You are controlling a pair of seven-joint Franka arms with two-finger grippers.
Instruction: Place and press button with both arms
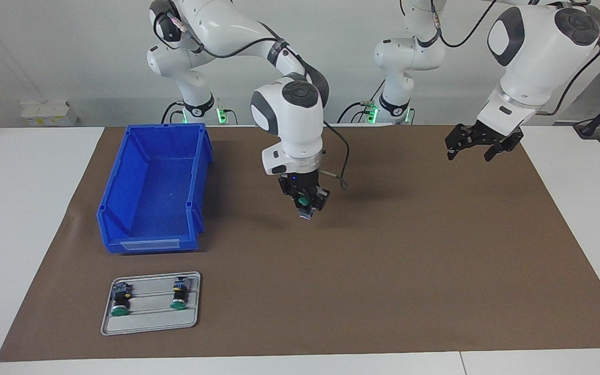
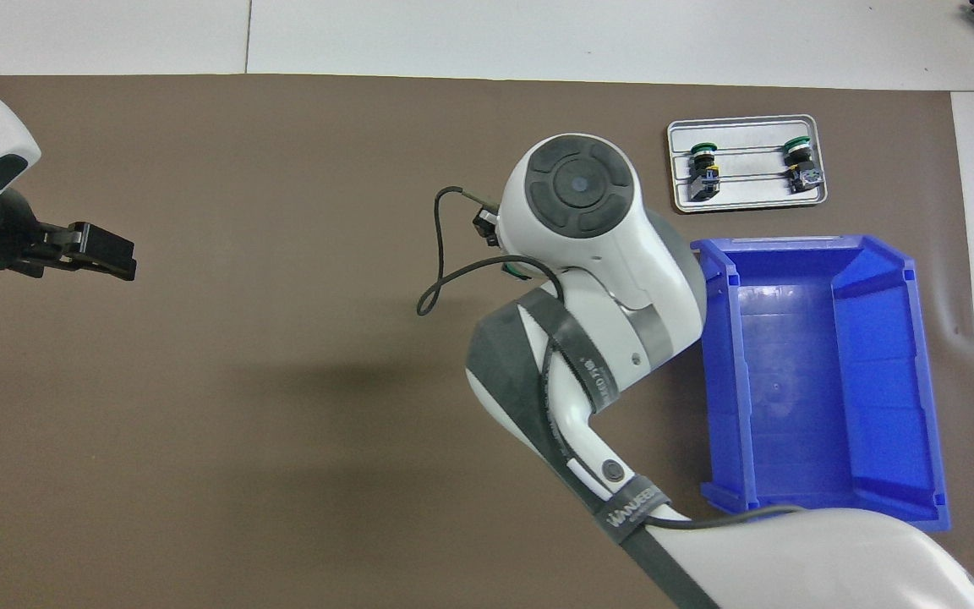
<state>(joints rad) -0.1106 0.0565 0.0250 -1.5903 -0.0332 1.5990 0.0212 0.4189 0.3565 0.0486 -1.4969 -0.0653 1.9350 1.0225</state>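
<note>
- The right gripper (image 1: 308,204) hangs over the middle of the brown mat (image 1: 383,291), its fingers clamped on a green-capped button (image 1: 304,202); the cap peeks out between them, the blue-grey end pointing down.
- That button is up in the air, clear of the mat below the fingers, so the picking looks done and the placing not yet.
- Two more buttons (image 1: 121,301) lie on the grey tray (image 1: 149,325), well apart from the fingers, toward the right arm's end of the table (image 1: 19,219).
- The blue bin (image 1: 123,208) stands just beside the right gripper, with nothing in it that I can see.
- The left gripper (image 1: 479,146) waits over the mat at its own end, fingers apart and holding nothing.
- Left to do, I'd judge: set the button down, then press it, likely the left arm's part.
</note>
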